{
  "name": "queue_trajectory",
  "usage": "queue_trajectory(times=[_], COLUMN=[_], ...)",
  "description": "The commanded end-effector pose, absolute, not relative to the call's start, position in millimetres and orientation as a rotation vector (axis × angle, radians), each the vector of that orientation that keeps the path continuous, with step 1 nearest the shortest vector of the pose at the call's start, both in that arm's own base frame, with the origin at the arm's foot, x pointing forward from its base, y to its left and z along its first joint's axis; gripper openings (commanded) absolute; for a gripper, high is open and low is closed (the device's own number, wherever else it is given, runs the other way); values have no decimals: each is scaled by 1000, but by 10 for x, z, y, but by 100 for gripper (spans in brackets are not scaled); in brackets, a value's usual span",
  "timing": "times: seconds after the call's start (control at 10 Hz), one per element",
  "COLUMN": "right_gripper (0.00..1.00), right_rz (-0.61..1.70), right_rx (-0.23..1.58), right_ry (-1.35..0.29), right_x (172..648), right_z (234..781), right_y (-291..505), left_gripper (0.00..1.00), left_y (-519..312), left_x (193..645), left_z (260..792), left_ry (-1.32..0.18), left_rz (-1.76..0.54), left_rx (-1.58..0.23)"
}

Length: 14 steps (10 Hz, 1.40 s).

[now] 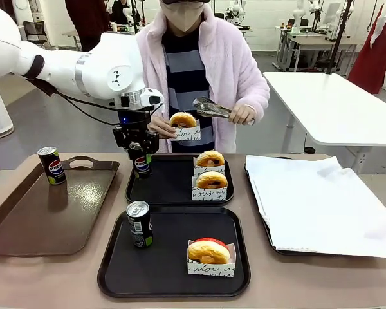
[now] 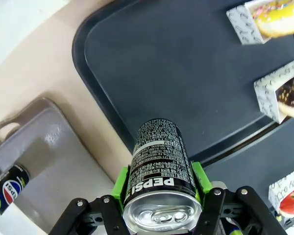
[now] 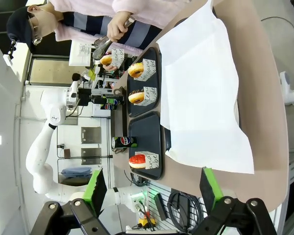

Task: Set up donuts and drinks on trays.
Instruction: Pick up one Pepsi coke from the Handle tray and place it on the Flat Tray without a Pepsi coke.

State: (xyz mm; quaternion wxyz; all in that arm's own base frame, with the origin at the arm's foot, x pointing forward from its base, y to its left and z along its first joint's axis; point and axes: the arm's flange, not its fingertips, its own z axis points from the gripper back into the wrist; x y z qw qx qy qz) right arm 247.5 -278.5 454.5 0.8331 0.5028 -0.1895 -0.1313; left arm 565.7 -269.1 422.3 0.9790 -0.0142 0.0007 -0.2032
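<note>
Front view: your left gripper point(image 1: 139, 153) clamps a small black Pepsi can point(image 1: 141, 164) above the far matte black tray point(image 1: 170, 183). Left wrist view: silver top, white lettering, green pads point(image 2: 120, 182) pressing its sides. Right wrist view: right gripper point(image 3: 152, 188) jaws wide, empty.
</note>
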Motion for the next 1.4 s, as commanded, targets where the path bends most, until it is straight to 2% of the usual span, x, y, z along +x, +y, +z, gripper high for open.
queue_trajectory(times=[0.0,0.1,0.4,0.5,0.6,1.2,1.3], right_gripper=[100,100,100,100,100,100,100], right_rz=[-264,-264,-264,-264,-264,-264,-264], right_rx=[1082,1082,1082,1082,1082,1082,1082], right_ry=[-424,-424,-424,-424,-424,-424,-424], right_x=[2495,2495,2495,2495,2495,2495,2495], right_z=[4546,4546,4546,4546,4546,4546,4546], right_y=[-2794,-2794,-2794,-2794,-2794,-2794,-2794], left_gripper=[59,59,59,59,59,59,59], left_y=[-2386,-2120,-1458,-1404,-1636,-1635,-1799], left_x=[5340,5073,4545,4524,4723,4694,4818], left_z=[4539,4623,4806,4852,4797,4714,4716], left_ry=[56,88,86,68,114,126,102], left_rz=[-484,-531,-582,-556,-564,-584,-583], left_rx=[15,56,-12,-17,31,14,28])
